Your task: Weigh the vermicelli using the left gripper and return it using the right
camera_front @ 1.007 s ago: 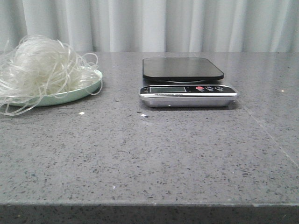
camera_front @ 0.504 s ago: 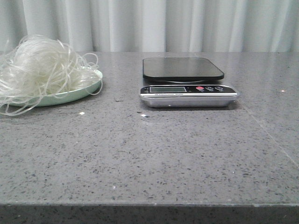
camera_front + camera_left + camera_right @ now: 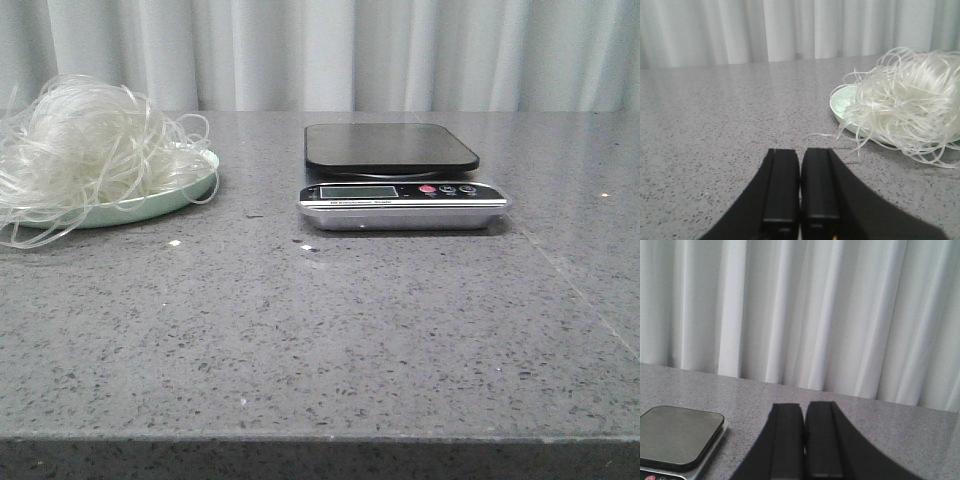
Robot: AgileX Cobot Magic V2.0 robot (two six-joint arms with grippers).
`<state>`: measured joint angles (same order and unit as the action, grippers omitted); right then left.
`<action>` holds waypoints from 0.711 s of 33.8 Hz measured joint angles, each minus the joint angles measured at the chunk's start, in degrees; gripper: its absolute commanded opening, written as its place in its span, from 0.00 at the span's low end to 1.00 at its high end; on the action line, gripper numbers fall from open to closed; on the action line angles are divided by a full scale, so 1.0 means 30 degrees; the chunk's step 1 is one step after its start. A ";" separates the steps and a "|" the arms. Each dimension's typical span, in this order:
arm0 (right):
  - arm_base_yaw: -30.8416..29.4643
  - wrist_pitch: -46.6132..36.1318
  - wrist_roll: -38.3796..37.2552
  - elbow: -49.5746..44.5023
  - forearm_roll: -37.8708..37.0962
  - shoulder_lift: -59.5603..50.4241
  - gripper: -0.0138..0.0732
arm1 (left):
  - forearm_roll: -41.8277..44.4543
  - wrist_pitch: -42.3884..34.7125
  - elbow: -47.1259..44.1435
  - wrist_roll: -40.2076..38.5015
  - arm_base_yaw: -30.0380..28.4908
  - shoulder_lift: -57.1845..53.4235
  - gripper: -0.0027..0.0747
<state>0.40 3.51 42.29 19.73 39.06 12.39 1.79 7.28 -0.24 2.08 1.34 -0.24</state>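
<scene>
The vermicelli (image 3: 85,150) is a bushy nest of thin whitish strands heaped on a pale green plate (image 3: 175,198) at the table's left; it also shows in the left wrist view (image 3: 905,110). A kitchen scale (image 3: 395,175) with a black platform stands at centre back, platform bare; its corner shows in the right wrist view (image 3: 675,437). My left gripper (image 3: 800,152) is shut and empty, just short of the plate. My right gripper (image 3: 803,407) is shut and empty, to the right of the scale. Neither gripper shows in the front view.
The grey speckled table (image 3: 320,330) runs to a front edge near the camera. A pale curtain (image 3: 350,50) hangs behind. A few small white specks (image 3: 175,242) lie in front of the plate and scale.
</scene>
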 measured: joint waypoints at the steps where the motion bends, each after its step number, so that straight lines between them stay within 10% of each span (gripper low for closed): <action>1: 0.0000 0.0000 0.0000 0.0000 0.0000 0.0000 0.33 | 0.0000 0.0000 0.0000 0.0000 0.0000 0.0000 0.21; 12: 0.0000 0.0804 -0.1247 0.0000 -0.0911 0.0000 0.33 | 0.0000 0.0031 0.0000 0.0000 0.0000 0.0000 0.21; 24: 0.0000 0.2482 -1.3988 -0.0492 -1.0868 0.0000 0.33 | 0.0000 0.0031 0.0000 -0.0030 0.0000 0.0000 0.21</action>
<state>0.40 10.95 0.33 18.26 6.45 12.39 1.79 7.37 -0.24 1.99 1.34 -0.24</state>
